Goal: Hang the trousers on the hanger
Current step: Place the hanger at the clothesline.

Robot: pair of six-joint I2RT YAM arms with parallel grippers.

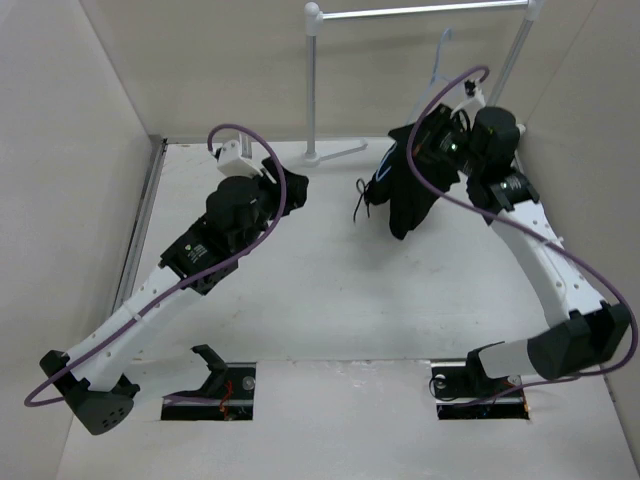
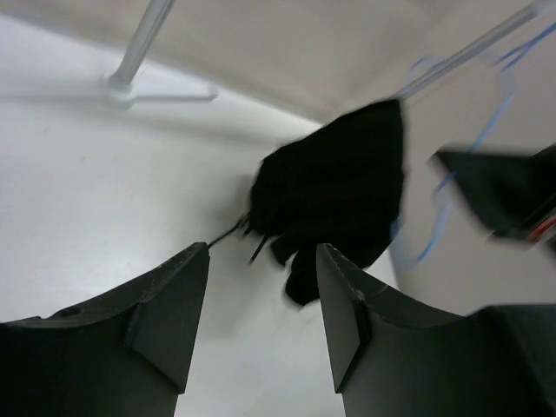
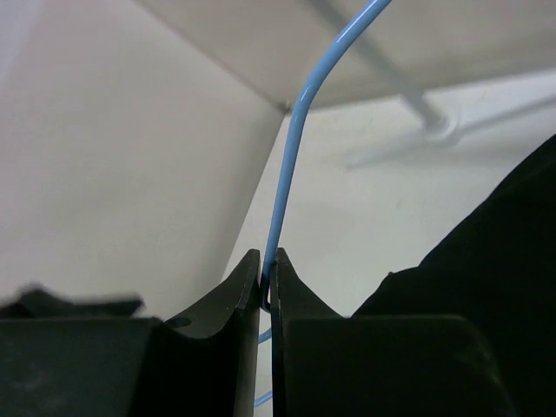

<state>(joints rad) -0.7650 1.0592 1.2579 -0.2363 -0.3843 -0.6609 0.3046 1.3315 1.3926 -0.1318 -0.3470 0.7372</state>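
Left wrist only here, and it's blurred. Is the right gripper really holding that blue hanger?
Observer: Yes. The right wrist view shows the right gripper shut on the hanger, pinching its blue wire.
Operator: Is its hook on the rack?
Observer: In the top view the hook sits below the rack rail, not over it.
Operator: Am I touching the trousers?
Observer: No. From above, the left gripper is apart from the trousers, with bare table between them.

rack [image 1: 313, 90] — white, upright, far edge | table [image 1: 320, 300] — white surface
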